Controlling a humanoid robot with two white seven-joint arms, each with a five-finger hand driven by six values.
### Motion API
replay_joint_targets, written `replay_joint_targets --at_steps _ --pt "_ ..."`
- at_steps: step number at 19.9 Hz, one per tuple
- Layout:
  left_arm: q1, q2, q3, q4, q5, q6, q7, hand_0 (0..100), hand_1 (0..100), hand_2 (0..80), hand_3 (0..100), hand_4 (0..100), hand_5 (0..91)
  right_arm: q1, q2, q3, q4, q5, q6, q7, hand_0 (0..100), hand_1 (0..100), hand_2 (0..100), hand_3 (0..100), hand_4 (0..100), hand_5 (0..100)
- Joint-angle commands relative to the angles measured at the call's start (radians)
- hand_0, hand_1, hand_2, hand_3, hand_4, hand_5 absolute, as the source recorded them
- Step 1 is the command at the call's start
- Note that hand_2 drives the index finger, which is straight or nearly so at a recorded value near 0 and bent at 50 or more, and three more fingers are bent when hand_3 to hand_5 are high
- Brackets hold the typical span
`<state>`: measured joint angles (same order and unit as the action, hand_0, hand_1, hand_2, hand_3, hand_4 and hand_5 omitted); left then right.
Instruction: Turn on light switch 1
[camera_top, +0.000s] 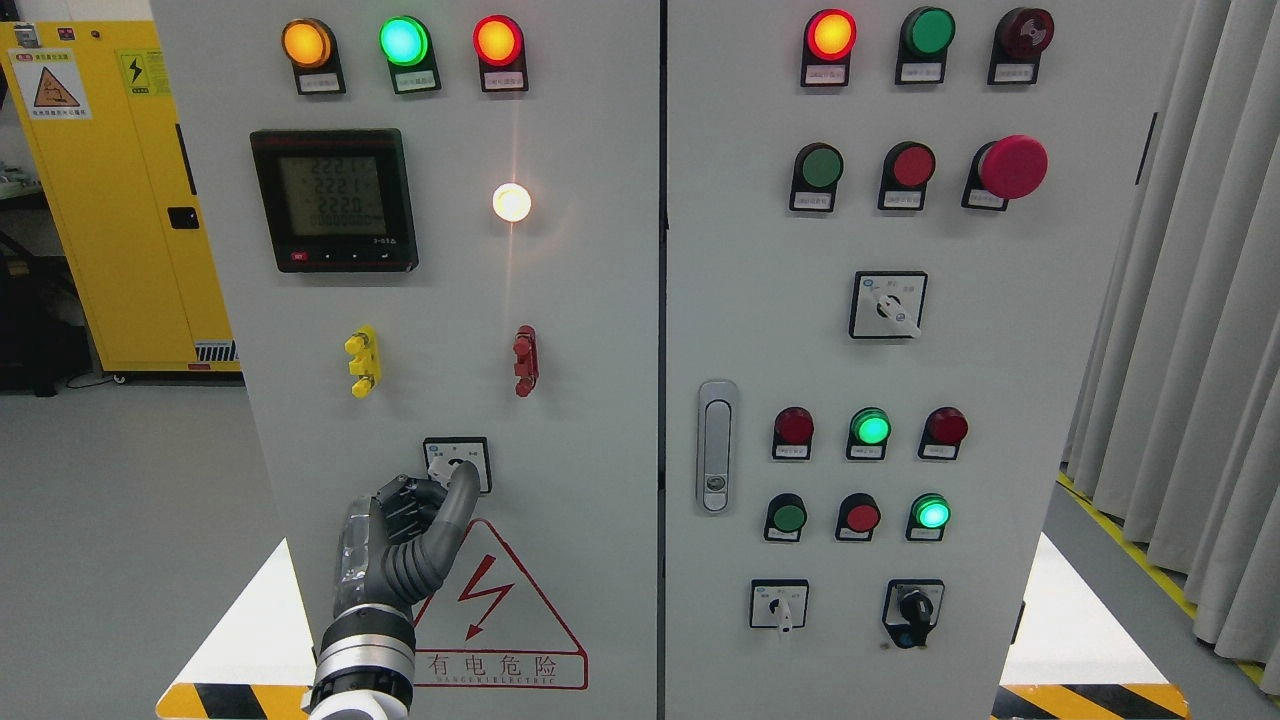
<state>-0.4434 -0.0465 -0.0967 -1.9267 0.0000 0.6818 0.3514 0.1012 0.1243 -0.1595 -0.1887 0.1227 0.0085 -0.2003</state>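
Left hand (405, 545) reaches up the cabinet's left door (590, 420); fingers (455, 505) curl onto the rotary switch (457, 464), tip touching its knob. Switch sits at fingertips, just above the knuckles. Knob partly hidden; label print too small to read. White lamp (511, 202) glows well above. Forearm cut off at bottom edge.

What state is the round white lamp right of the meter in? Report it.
On. The white lamp glows brightly, with glare streaking down the left cabinet door. The left robot hand touches the rotary switch below.
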Motion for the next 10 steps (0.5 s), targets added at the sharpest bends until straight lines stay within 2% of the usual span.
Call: replay_joint_targets --at_steps 1,10 --pt "0.0 -0.003 -0.001 0.002 0.025 -0.007 0.0 17 57 58.4 93 91 88.2 0.0 0.0 0.0 0.0 0.0 -0.001 0.001 0 50 4 0 0 0" --pt "0.003 -0.003 -0.001 0.0 0.026 -0.007 0.0 11 56 58.8 93 91 88.1 0.0 0.0 0.0 0.0 0.0 -0.001 0.001 0 50 4 0 0 0"
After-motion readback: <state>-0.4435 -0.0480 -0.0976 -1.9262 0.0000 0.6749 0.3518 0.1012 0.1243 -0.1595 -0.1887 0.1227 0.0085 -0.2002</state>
